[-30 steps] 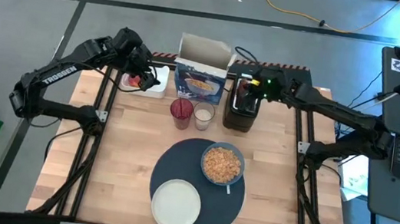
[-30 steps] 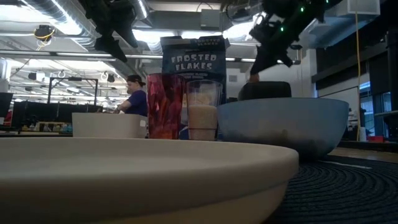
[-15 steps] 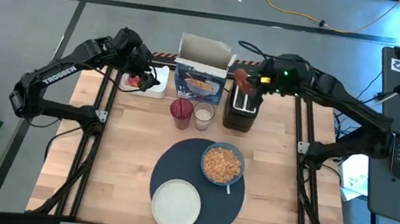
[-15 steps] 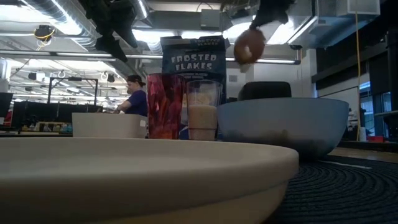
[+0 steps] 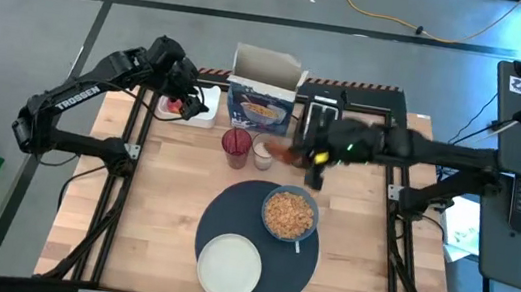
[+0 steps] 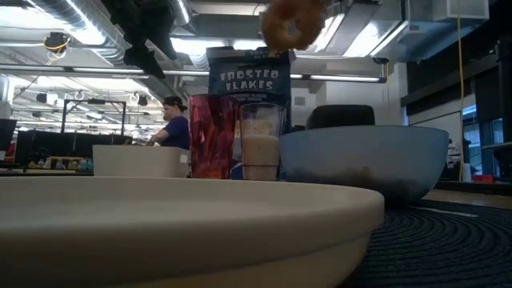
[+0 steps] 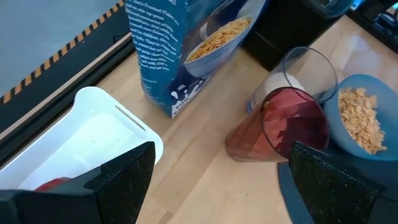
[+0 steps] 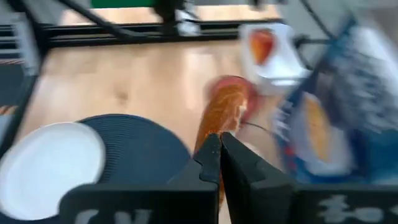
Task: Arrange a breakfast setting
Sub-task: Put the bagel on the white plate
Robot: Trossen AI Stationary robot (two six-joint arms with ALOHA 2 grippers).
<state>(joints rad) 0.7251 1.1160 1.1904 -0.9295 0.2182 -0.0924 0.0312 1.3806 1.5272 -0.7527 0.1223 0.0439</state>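
Toast, your toasted round [image 5: 285,153], hangs pinched edge-on in the right gripper [image 5: 292,155], the white plate [image 5: 229,266] lower left of it; left jaws spread.

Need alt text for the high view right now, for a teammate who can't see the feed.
From above, the right gripper holds a round brown toasted bagel above the wooden table, beside two glasses. Below lie a dark round placemat, a light-blue bowl of cereal flakes and a white plate. The left gripper hovers open over a white tray.
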